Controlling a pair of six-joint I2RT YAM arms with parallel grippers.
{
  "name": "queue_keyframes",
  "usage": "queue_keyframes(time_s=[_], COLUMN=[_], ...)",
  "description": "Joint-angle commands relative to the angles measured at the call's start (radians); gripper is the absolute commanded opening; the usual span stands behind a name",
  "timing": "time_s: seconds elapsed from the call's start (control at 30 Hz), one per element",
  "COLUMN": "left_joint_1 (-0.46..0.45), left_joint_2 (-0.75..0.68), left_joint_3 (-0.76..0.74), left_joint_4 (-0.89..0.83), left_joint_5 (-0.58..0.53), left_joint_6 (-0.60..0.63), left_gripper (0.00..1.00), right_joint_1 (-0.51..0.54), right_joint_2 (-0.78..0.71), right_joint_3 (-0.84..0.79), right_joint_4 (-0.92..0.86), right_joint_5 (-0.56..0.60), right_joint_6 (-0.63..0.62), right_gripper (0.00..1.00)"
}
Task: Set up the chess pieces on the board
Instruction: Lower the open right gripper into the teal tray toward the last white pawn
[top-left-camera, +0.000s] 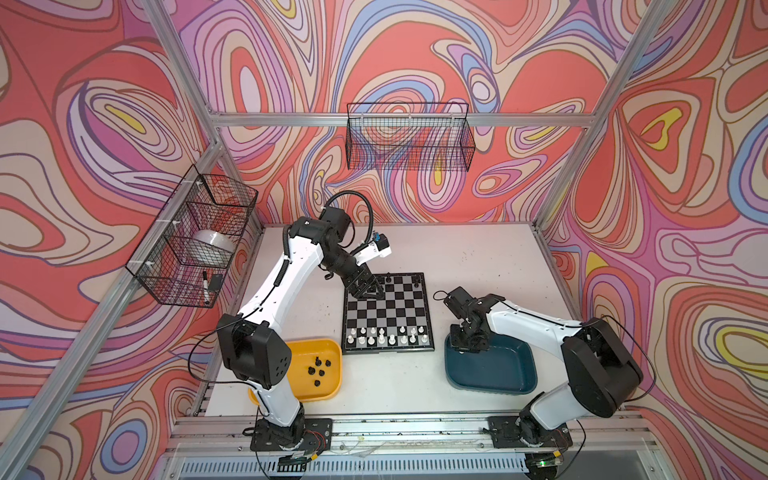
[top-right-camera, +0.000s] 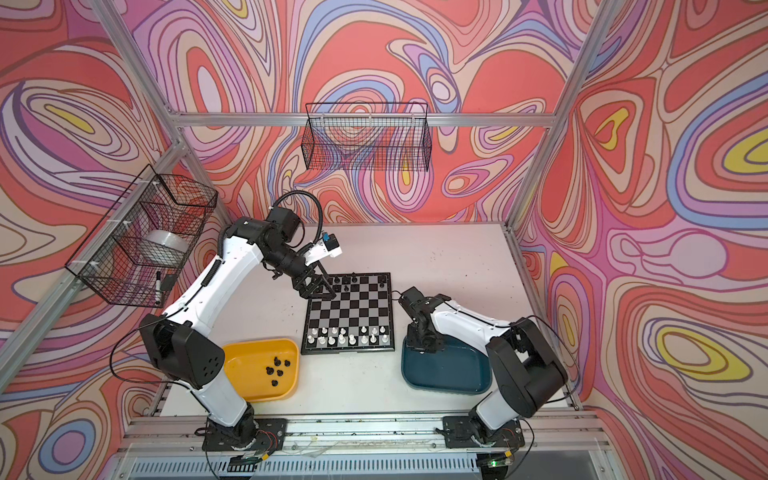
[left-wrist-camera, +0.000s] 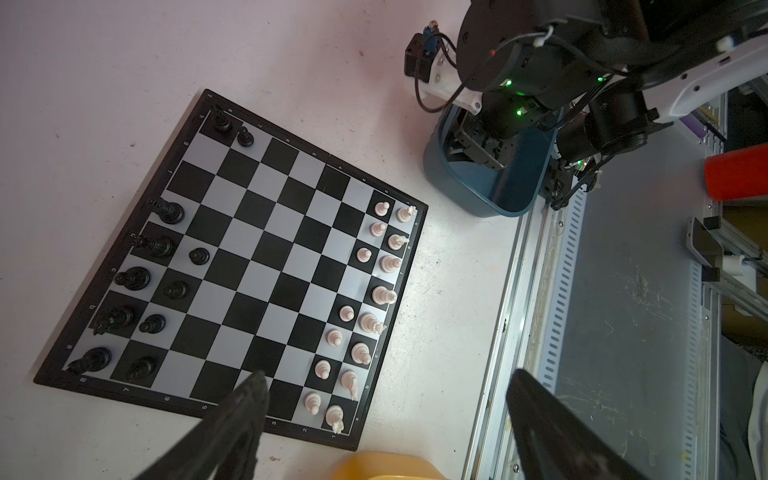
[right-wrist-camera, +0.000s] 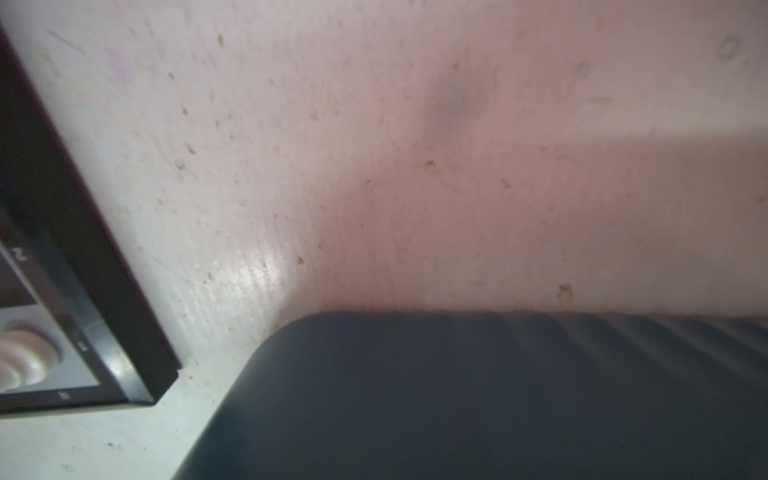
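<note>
You can read only the markings on the border of the board (left-wrist-camera: 232, 232). In the left wrist view, the numbers 8, 7, 6, 5, 3, 2 and 1 run along one edge, and small letters, among them b, c, d and g, run along the edge beside the white pieces (left-wrist-camera: 376, 295). In the right wrist view you see a 2 on that border.

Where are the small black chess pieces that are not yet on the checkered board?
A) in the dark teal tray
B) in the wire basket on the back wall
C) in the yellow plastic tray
C: a cluster of loose black chess pieces lies inside the yellow plastic tray, seen in both top views.
</note>
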Motion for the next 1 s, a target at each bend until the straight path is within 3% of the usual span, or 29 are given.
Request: queue_keyframes(time_s=[0.0, 0.97], left_joint_1=[-0.006, -0.006], left_joint_2=[0.009, -0.014], left_joint_3=[-0.002, -0.013], left_joint_4=[-0.025, -0.015], left_joint_5=[0.003, -0.004], left_joint_6=[0.005, -0.001], left_gripper=[0.91, 0.91], right_joint_1=[-0.004, -0.004], right_joint_2=[0.007, 0.011], right_joint_3=[0.003, 0.021], right_joint_4=[0.004, -0.011], right_joint_5=[0.015, 0.033], right_joint_6=[-0.011, -0.026], right_gripper=[0.19, 0.11])
